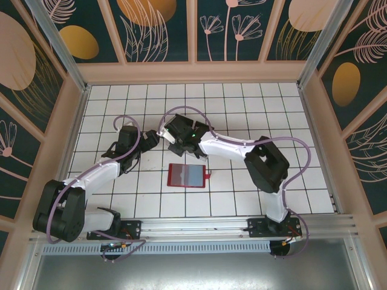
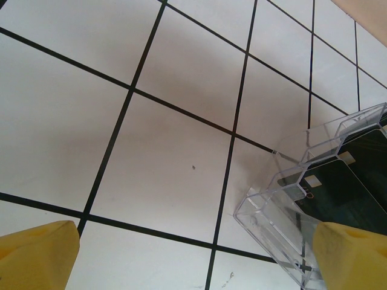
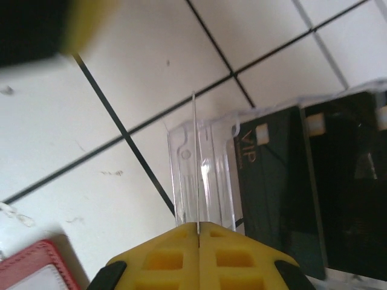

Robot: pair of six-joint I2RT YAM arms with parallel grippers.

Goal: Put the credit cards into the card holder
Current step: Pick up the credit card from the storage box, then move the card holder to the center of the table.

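Note:
The card holder [image 1: 186,175], a red wallet lying open with its grey-blue pockets up, sits mid-table; its red corner [image 3: 42,266] shows in the right wrist view. Dark credit cards [image 3: 278,187] [image 2: 357,181] lie in a clear slotted rack [image 3: 205,163] [image 2: 284,211]. My right gripper [image 3: 198,228] [image 1: 174,145] is shut on a thin pale sheet seen edge-on over the rack's clear end; card or rack wall, I cannot tell which. Just left of the rack, my left gripper [image 2: 196,260] [image 1: 152,141] hangs open over bare tile.
The white gridded table [image 1: 272,109] is walled by a wooden frame on three sides. The two wrists sit close together left of centre, and the right arm's elbow [image 1: 266,163] rises at mid-right. A blurred yellow and black finger [image 3: 54,24] fills the right wrist view's top left corner.

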